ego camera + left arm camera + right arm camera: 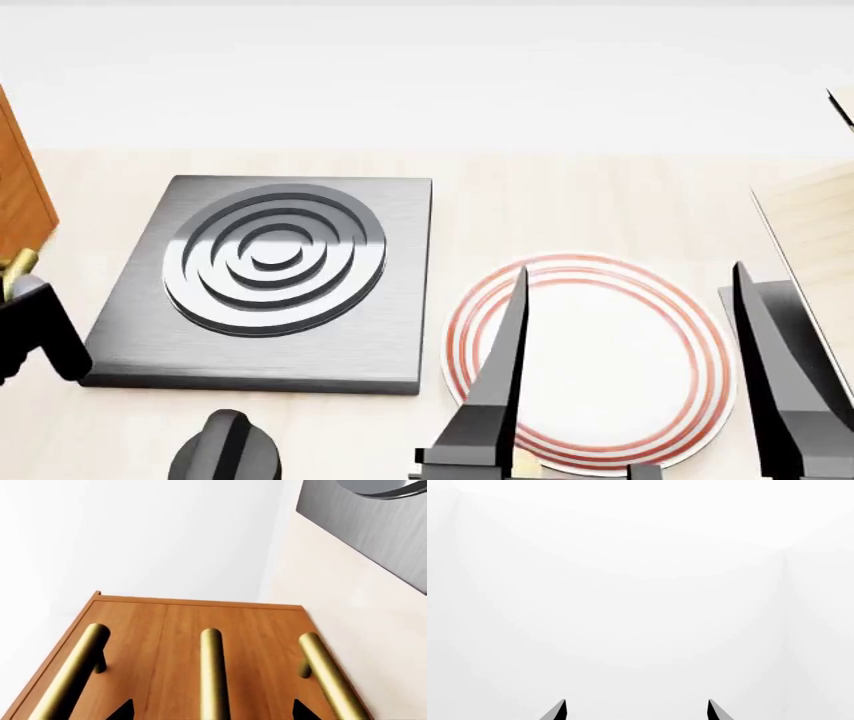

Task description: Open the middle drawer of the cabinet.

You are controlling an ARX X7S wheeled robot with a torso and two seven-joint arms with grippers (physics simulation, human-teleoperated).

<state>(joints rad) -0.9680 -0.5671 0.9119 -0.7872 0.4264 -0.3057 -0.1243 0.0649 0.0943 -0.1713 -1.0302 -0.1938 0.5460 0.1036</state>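
Left gripper: only two dark fingertips show in the left wrist view, spread wide, one on each side of the centre brass handle. No contact with the bar can be made out; nothing held. In the head view the left arm is a dark block at the left edge, next to the cabinet.

Right gripper: fingers wide apart, raised over the near part of the red-ringed plate. Nothing between them. The right wrist view shows only the two tips against blank white.

Cabinet: orange-brown wood, at the far left of the counter; head view catches only a sliver of it. Three brass bar handles lie side by side on its front; the middle drawer is the band carrying the centre bar. Seams between drawers are faint, so whether it sits flush or pulled out cannot be told.

Stove plate: dark grey, concentric rings, right of the cabinet and left of the plate. A black knob-like object sits at the near edge. A pale wooden rack stands at the right edge. The plate's visible surface is bare.
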